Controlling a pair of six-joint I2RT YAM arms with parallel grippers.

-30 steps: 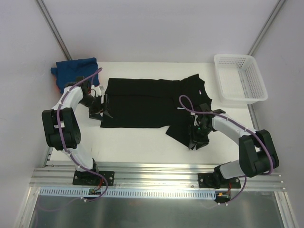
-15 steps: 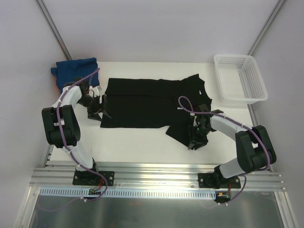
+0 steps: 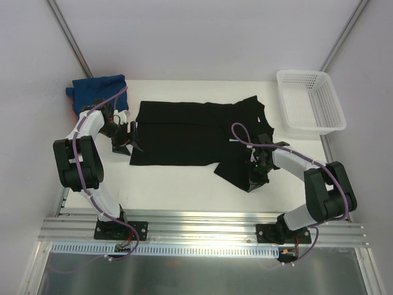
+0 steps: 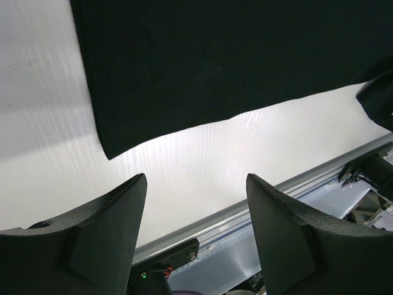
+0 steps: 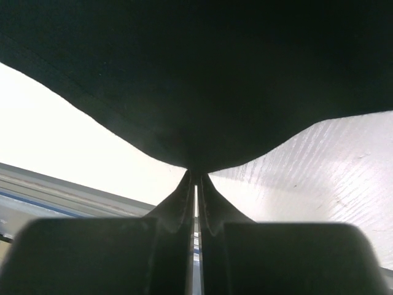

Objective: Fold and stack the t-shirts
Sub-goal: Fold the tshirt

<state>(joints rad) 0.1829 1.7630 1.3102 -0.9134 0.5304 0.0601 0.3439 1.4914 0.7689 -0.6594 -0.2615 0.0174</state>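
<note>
The black t-shirt [image 3: 184, 132] lies spread flat across the middle of the table. My left gripper [image 3: 130, 139] is open and empty at the shirt's near left corner. In the left wrist view the shirt's corner [image 4: 215, 61] lies just beyond the gripper [image 4: 195, 179], with bare table between the jaws. My right gripper [image 3: 255, 179] is shut on the shirt's near right edge. In the right wrist view the cloth [image 5: 202, 74] is pinched at the gripper [image 5: 196, 175]. The blue t-shirt [image 3: 98, 91] lies crumpled at the far left corner, with a sliver of orange cloth [image 3: 74, 113] under it.
A white mesh basket [image 3: 301, 74] stands at the far right of the table. The aluminium rail [image 3: 202, 221] runs along the near edge. Bare table [image 3: 172, 184] lies between the shirt and the rail.
My left gripper has shifted slightly left and back at the shirt's corner. My right gripper has edged a little, closing on the shirt's edge.
</note>
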